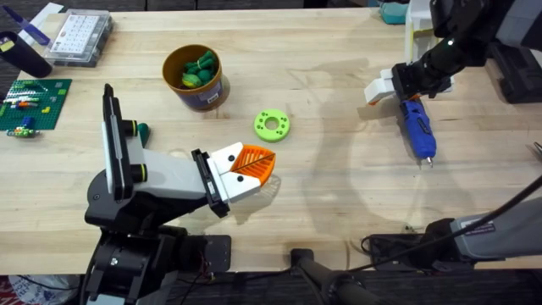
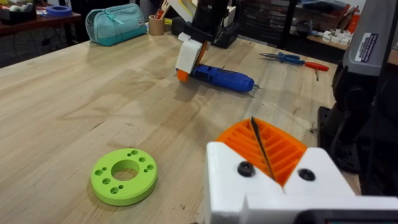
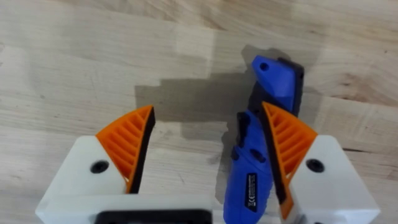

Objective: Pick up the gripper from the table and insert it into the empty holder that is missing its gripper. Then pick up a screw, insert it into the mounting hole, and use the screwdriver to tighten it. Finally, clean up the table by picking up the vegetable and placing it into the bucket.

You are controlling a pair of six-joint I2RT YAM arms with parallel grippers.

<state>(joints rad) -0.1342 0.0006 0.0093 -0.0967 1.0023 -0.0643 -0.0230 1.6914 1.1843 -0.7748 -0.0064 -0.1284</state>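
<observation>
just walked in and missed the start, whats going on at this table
The right gripper is down at the blue screwdriver on the table's right side, fingers open, one pad against its body. The white-and-orange gripper at the lower left is the left arm's own. The left gripper is shut, idle near the lime-green ring. The yellow bucket holds green pieces.

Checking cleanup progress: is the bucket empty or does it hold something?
Not empty. The bucket holds green toy pieces, seen from overhead.
</observation>
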